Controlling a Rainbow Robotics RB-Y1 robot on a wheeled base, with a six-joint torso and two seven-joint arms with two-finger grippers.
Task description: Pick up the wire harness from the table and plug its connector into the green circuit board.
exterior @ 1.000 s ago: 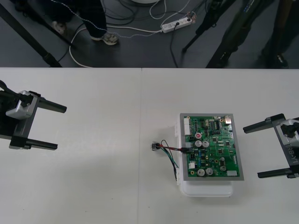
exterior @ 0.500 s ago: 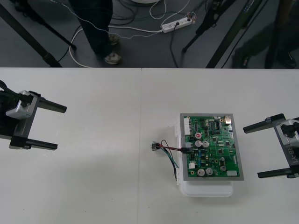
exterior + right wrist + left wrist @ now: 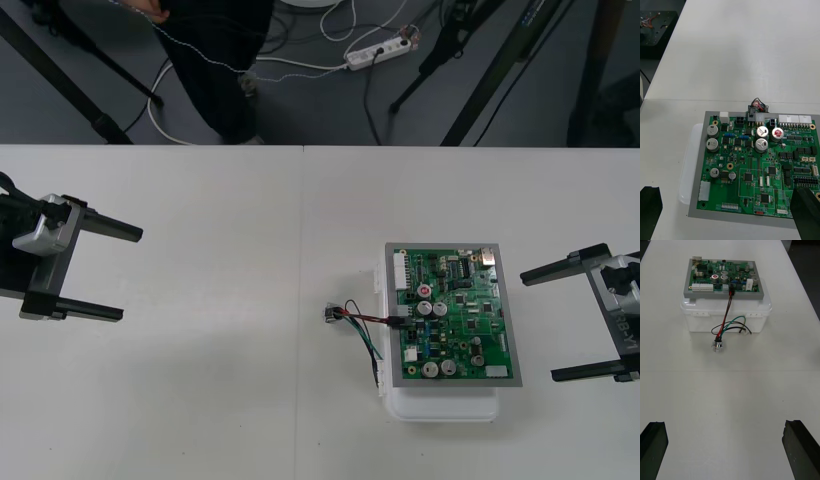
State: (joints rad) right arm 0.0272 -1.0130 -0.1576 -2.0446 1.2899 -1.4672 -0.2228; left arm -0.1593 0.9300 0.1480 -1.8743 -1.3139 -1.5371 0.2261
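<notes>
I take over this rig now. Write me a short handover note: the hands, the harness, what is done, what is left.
Left hand: open, holding nothing, parked at the left side of the table.
Right hand: open, holding nothing, parked to the right of the green circuit board.
Harness: its black plug sits in a connector at the board's edge; its metal socket lies on the table beside the white base.
Done: plug appears inserted.
Left: probably only checking that it is seated.
</notes>
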